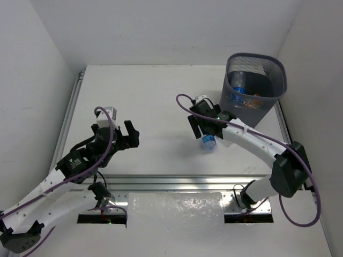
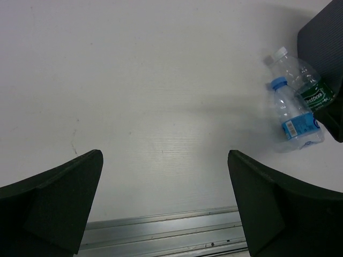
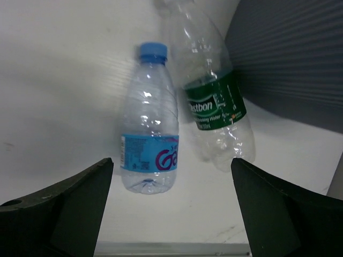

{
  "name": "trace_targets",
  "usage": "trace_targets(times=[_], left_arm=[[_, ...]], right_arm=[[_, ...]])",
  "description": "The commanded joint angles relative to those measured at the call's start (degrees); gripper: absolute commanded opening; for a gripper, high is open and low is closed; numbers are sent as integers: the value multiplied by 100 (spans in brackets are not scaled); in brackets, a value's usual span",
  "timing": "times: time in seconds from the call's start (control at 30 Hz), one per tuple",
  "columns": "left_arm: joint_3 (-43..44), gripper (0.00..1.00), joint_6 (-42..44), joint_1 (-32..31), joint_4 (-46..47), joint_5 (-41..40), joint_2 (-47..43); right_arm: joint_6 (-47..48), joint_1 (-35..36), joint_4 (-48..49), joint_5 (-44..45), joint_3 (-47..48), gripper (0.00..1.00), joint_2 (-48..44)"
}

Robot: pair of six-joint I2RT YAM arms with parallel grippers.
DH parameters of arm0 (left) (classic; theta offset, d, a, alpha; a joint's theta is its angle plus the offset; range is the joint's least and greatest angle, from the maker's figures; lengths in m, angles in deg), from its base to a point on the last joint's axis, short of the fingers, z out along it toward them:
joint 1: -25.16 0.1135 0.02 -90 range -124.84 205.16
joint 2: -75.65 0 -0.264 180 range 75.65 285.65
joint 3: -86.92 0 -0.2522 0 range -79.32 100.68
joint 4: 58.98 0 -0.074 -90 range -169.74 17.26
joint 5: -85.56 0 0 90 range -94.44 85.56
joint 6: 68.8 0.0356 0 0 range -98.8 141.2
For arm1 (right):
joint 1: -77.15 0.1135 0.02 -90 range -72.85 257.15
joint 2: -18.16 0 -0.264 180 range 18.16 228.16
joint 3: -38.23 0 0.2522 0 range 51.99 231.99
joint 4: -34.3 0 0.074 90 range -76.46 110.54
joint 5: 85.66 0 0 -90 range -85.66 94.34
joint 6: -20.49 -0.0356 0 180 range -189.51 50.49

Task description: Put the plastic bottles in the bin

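Observation:
Two plastic bottles lie side by side on the white table: a clear one with a blue cap and blue label (image 3: pixel 150 144) (image 2: pixel 293 119) (image 1: pixel 209 143), and a clear green-labelled one (image 3: pixel 213 104) (image 2: pixel 310 88). My right gripper (image 3: pixel 171 209) (image 1: pixel 206 131) hovers over them, open and holding nothing; the bottle bases lie just ahead of its fingertips. The dark mesh bin (image 1: pixel 256 85) (image 3: pixel 289 59) stands right behind them, with more bottles (image 1: pixel 238 83) inside. My left gripper (image 2: pixel 165 203) (image 1: pixel 128 138) is open over bare table at the left.
An aluminium rail (image 1: pixel 177 182) (image 2: pixel 161 233) runs along the near edge of the table. White walls enclose the table on the left, back and right. The bin stands close to the right wall.

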State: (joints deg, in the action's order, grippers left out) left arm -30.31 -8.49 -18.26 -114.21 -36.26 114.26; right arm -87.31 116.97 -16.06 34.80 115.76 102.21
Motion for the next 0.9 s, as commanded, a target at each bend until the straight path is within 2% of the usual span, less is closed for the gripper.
trace_targets(times=[0.0,0.37,0.4,0.43,0.5,0.53,0.6,0.67,0.73,0.77,0.8,0.87], left_arm=[[-6,100,130,18,201,52,-64],[-32,100,183,18,254,140,-117],[-32,100,183,18,245,149,-117],[-24,100,192,18,245,158,-126],[-23,100,192,18,245,149,-152],[-32,100,192,18,254,149,-161],[-32,100,183,18,254,140,-213],[-32,100,183,18,254,123,-257],[-41,100,174,18,254,123,-284],[-41,100,166,18,254,123,-284],[-41,100,166,18,254,123,-293],[-41,100,174,18,263,149,-293]], right_arm=[[-268,-315,425,-452,-425,90,120],[-391,-510,1295,-1235,-954,85,1157],[-399,-510,1330,-1244,-945,82,1314],[-391,-510,1392,-1270,-893,60,1377],[-347,-327,1384,-1218,-779,36,1438],[-242,-151,1410,-1122,-639,27,1386],[92,506,1410,-1129,-471,25,1089],[339,895,1699,-1549,-331,26,124],[426,905,1465,-1596,160,26,-710],[705,888,1236,-1439,415,27,-819],[856,688,643,-898,1078,28,-820],[1085,162,33,-805,1741,28,-680]])
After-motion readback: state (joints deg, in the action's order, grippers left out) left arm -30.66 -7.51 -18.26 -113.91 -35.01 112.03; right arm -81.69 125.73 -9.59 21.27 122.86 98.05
